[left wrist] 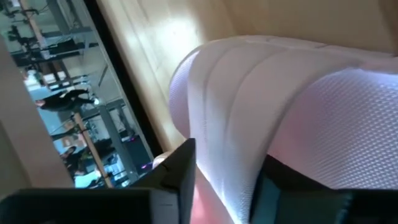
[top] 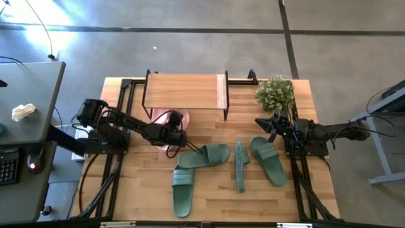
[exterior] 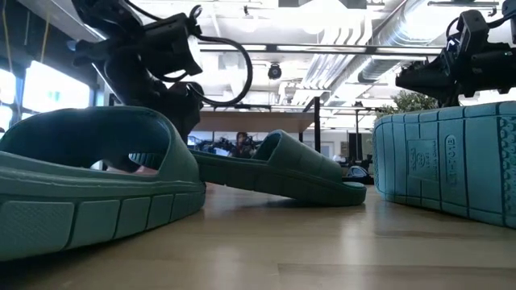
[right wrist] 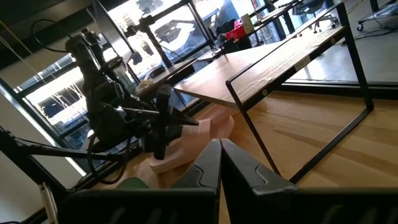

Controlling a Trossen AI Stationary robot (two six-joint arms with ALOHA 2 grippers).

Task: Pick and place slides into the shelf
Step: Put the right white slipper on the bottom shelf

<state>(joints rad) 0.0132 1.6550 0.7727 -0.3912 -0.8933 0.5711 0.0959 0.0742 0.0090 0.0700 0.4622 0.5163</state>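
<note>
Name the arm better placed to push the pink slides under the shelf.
Left. Its pincer is already at the pink slides, just before the shelf. The right pincer sits shut by the plant, farther away.

the shelf stands at the table's far edge, a plant to its right. two slides lie under the shelf's front, my left gripper at them. four slides lie nearer (one on edge), between my arms.
</note>
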